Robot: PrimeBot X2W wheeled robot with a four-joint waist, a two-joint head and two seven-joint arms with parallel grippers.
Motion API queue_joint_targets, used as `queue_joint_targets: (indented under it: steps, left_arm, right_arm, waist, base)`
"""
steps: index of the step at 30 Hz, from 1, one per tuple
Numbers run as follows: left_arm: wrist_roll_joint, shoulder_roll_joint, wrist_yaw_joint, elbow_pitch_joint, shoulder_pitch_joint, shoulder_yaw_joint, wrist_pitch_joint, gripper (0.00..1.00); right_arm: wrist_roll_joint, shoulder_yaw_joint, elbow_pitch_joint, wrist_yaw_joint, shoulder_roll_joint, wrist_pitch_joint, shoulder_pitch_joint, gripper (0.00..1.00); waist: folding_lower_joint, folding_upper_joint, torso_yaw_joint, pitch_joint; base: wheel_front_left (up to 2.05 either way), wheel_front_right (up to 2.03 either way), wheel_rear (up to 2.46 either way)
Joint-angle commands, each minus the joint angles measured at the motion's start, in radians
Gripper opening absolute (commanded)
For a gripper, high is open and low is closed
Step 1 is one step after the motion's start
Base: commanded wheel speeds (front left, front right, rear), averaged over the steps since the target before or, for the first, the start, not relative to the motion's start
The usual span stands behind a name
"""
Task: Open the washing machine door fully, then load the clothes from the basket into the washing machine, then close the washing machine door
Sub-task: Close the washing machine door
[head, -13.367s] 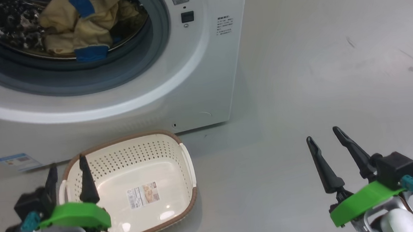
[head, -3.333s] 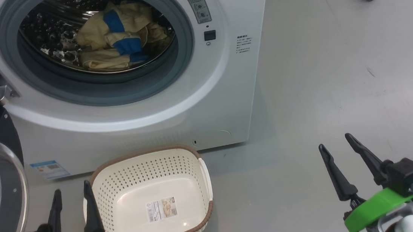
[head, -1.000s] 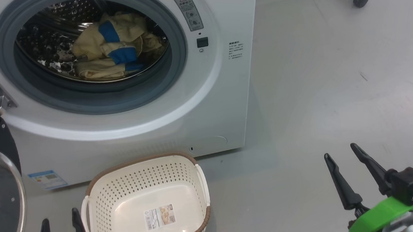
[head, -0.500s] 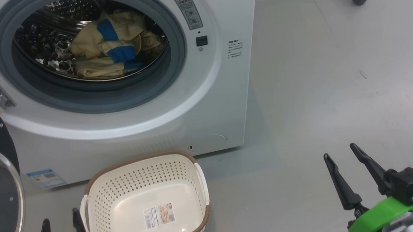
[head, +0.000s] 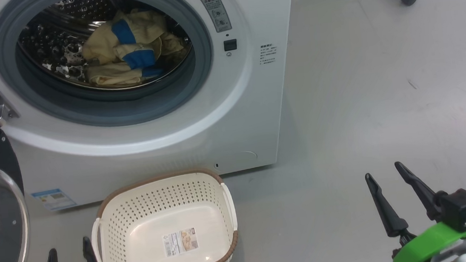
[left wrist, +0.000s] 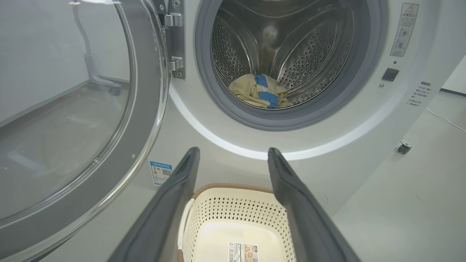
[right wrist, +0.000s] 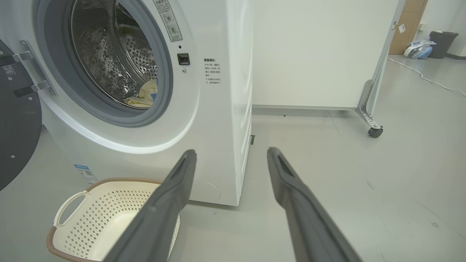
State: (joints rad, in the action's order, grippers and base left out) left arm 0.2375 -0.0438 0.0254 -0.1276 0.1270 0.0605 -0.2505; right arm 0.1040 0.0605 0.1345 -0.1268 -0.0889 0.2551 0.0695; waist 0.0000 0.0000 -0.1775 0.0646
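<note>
Clothes [head: 122, 47] in the washing machine [head: 236, 118], door [left wrist: 72, 109] wide open.
You see the basket [head: 159, 185] on the grey floor [head: 362, 93] just before the machine, a white wheeled partition [right wrist: 309, 54] beyond; left gripper [head: 69, 249] beside the basket, right gripper [head: 383, 171] well apart, both low with fingers spread, holding nothing.

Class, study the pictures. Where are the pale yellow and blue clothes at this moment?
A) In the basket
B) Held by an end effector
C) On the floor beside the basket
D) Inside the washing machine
D: the clothes lie behind the round opening of the washing machine, and the basket has no fabric in it.
</note>
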Motion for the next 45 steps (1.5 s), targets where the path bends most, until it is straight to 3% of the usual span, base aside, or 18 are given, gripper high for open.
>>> queue_joint_targets:
  steps: [1, 13, 31, 45]
  left_arm:
    - [-0.004, -0.006, 0.0, 0.028, -0.022, 0.032, -0.011, 1.0]
    - [-0.006, -0.006, 0.001, 0.026, -0.027, 0.036, -0.011, 1.0]
    - [-0.003, -0.006, -0.001, 0.036, -0.016, 0.037, -0.011, 1.0]
    - [0.001, -0.006, -0.002, 0.047, -0.005, 0.033, -0.011, 1.0]
  right_arm:
    - [-0.005, 0.019, -0.031, -0.004, -0.01, 0.007, -0.036, 1.0]
    - [-0.005, 0.021, -0.03, -0.004, -0.013, 0.007, -0.042, 1.0]
    - [-0.006, 0.021, -0.027, -0.004, -0.013, 0.007, -0.029, 1.0]
    - [-0.009, 0.02, -0.033, -0.004, -0.012, 0.007, -0.02, 1.0]
  waist:
    - [0.0, 0.0, 0.0, 0.0]
    - [0.0, 0.0, -0.004, 0.004]
    - [0.0, 0.0, 0.002, -0.022]
    - [0.0, 0.0, 0.008, -0.034]
  base:
    - [0.0, 0.0, 0.0]
    - [-0.37, 0.41, -0.04]
    - [-1.59, 1.59, 0.0]
    - [-0.18, 0.18, 0.0]
